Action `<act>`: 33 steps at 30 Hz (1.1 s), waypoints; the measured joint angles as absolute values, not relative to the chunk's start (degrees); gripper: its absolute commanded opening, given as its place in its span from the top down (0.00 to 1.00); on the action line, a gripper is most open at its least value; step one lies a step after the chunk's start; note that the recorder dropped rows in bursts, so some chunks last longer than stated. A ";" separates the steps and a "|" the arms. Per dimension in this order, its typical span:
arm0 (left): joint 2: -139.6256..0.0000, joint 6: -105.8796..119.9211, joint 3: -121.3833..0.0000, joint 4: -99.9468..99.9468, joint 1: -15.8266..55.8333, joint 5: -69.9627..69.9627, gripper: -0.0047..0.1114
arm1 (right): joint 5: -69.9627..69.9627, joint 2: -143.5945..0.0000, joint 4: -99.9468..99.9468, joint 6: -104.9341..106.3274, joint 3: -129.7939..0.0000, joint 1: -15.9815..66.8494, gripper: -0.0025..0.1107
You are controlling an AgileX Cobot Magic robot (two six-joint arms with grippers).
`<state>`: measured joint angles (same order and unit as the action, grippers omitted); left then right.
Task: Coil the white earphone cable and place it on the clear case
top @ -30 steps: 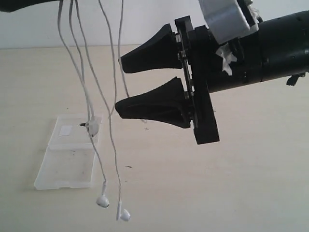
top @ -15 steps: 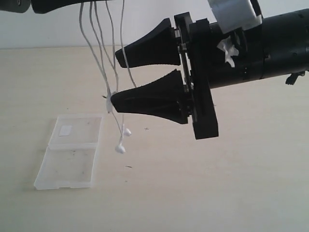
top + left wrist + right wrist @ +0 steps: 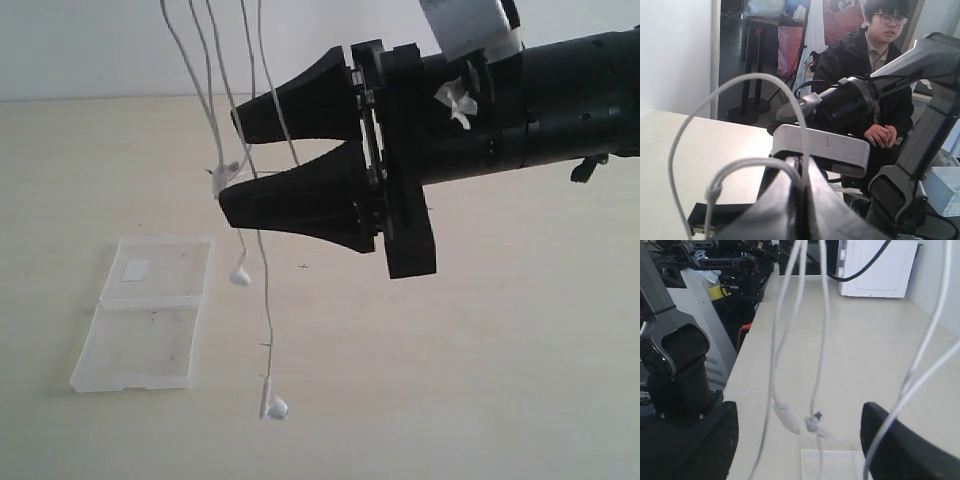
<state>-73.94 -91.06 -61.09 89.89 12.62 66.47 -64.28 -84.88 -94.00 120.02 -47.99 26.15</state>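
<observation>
The white earphone cable [image 3: 265, 300] hangs in several strands from above the exterior view. One earbud [image 3: 240, 276] dangles above the table and the other [image 3: 275, 407] hangs lower, near it. My left gripper [image 3: 801, 170] is shut on the cable [image 3: 740, 82], which loops over it. It is out of the exterior view. My right gripper [image 3: 232, 165] is open, and the strands hang between its black fingers [image 3: 695, 440]. The inline remote [image 3: 787, 420] dangles there. The clear case [image 3: 150, 315] lies open and flat on the table, below and left of the right gripper.
The pale table [image 3: 480, 380] runs to a wall behind. In the right wrist view the table's edge [image 3: 747, 370] has a black arm base [image 3: 675, 370] beside it. A seated person [image 3: 875, 60] is beyond the table in the left wrist view.
The left arm has risen out of the exterior view with the cable. The strands swung, and one earbud now hangs much lower. The right gripper edged left around the strands.
</observation>
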 measured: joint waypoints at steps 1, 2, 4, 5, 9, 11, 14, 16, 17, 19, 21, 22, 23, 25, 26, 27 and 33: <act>-73.94 -91.02 -61.09 89.62 12.62 66.47 0.96 | -64.28 -84.88 -94.27 120.02 -47.99 26.15 0.40; -73.94 -90.81 -61.09 89.49 12.62 66.47 0.96 | -64.28 -84.88 -94.58 120.02 -47.99 26.15 0.40; -73.94 -90.70 -61.09 88.86 12.62 66.47 0.96 | -64.28 -84.88 -95.00 120.02 -47.99 26.15 0.40; -73.94 -90.61 -61.09 88.59 12.62 66.47 0.96 | -64.28 -84.88 -95.26 120.02 -47.99 26.15 0.40; -73.94 -90.61 -61.09 88.14 12.62 66.47 0.96 | -64.28 -84.88 -96.11 120.02 -47.99 26.15 0.40; -73.94 -90.61 -61.09 88.14 12.62 66.47 0.96 | -63.62 -84.88 -96.11 120.02 -47.99 26.15 0.40; -73.94 -90.61 -61.09 88.52 12.62 64.88 0.96 | -61.83 -84.88 -94.50 118.69 -47.99 26.15 0.40; -74.02 -90.61 -61.09 88.91 12.62 63.10 0.96 | -60.08 -84.88 -93.51 117.49 -47.99 26.15 0.40; -74.02 -90.61 -61.09 89.06 12.62 62.28 0.96 | -59.21 -84.88 -93.12 117.21 -47.99 26.15 0.40; -74.02 -90.58 -61.09 89.06 12.62 61.52 0.96 | -57.78 -84.88 -92.96 116.74 -47.99 26.15 0.40; -74.02 -90.58 -61.09 89.15 12.62 61.62 0.96 | -56.34 -84.88 -92.96 116.61 -47.99 26.15 0.40; -74.02 -90.58 -61.09 89.15 12.62 61.73 0.96 | -55.61 -84.88 -92.96 116.61 -47.99 26.15 0.40; -74.02 -90.58 -61.09 89.43 12.62 61.86 0.96 | -55.19 -84.88 -92.96 116.61 -47.99 26.15 0.40; -74.02 -90.58 -61.09 90.42 12.62 62.22 0.96 | -54.17 -84.88 -93.44 117.45 -47.99 26.15 0.40; -74.02 -90.58 -61.09 90.91 12.62 62.73 0.96 | -53.94 -84.88 -94.98 118.71 -47.99 26.15 0.40; -74.02 -90.58 -61.09 91.03 12.62 63.03 0.96 | -53.94 -84.88 -95.73 119.25 -47.99 26.15 0.40; -74.02 -90.58 -61.09 91.21 12.62 63.47 0.96 | -62.37 -84.88 -96.43 119.79 -50.53 26.15 0.40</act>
<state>-74.02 -90.58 -61.09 91.21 12.62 63.47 -62.37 -84.88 -96.43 119.79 -50.53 26.15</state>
